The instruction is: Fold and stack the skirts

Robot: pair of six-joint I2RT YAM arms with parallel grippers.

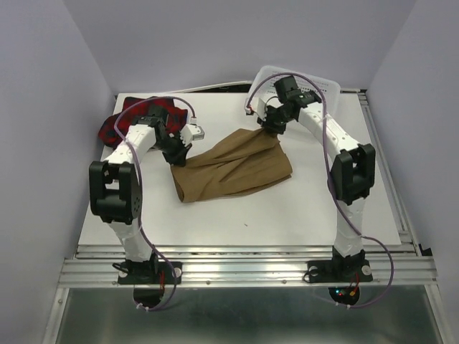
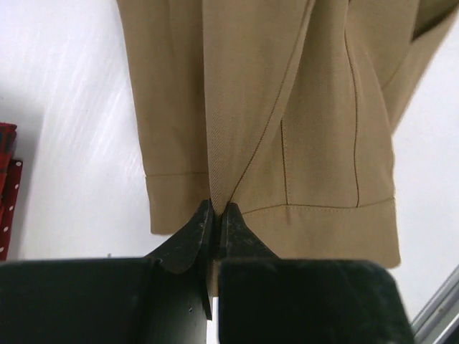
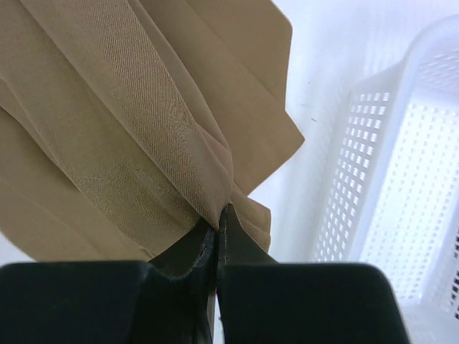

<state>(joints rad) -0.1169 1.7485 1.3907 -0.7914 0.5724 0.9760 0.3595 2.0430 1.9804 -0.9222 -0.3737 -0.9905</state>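
The tan-brown skirt (image 1: 233,166) lies spread across the middle of the table, creased lengthwise. My left gripper (image 1: 179,153) is shut on its hemmed left edge (image 2: 215,197), the cloth pinched between the black fingers. My right gripper (image 1: 271,127) is shut on the skirt's far right corner (image 3: 215,208), where the folds bunch together. The red-and-black plaid skirt (image 1: 147,115) sits in a heap at the back left, behind the left arm. A strip of red cloth with tiny white dots (image 2: 7,186) shows at the left edge of the left wrist view.
A white plastic mesh basket (image 1: 326,89) stands at the back right, just behind the right gripper, and fills the right side of the right wrist view (image 3: 401,186). The white table top (image 1: 251,215) ends at a metal rail near the arm bases.
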